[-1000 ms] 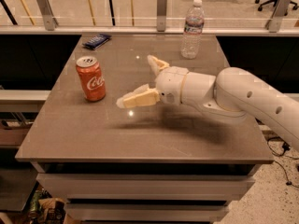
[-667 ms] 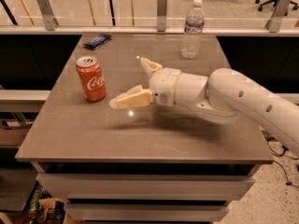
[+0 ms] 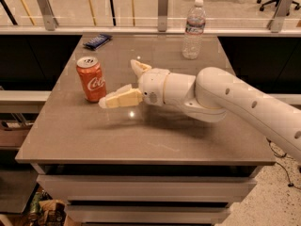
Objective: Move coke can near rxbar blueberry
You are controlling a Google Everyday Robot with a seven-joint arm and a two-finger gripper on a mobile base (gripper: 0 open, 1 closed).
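The coke can (image 3: pixel 91 81) stands on the bench (image 3: pixel 141 140) just to the left of the pincer (image 3: pixel 117 82). The pincer's two fingers are spread wide apart and hold nothing. The nearer finger (image 3: pixel 120 99) reaches right up to the foot of the can on its right side, but I cannot tell whether it touches. The farther finger points up and away behind the can's right. The can is upright, its long axis vertical, with the silver top up and the white script facing the front. Well behind the can, near the far edge, the rxbar blueberry (image 3: pixel 97 41) lies flat, its length running on a slant. Far to the can's right and behind it stands a water bottle (image 3: pixel 194 29). Since a second ago the white arm (image 3: pixel 235 98) has carried the pincer leftward, closer to the can, which has not shifted.
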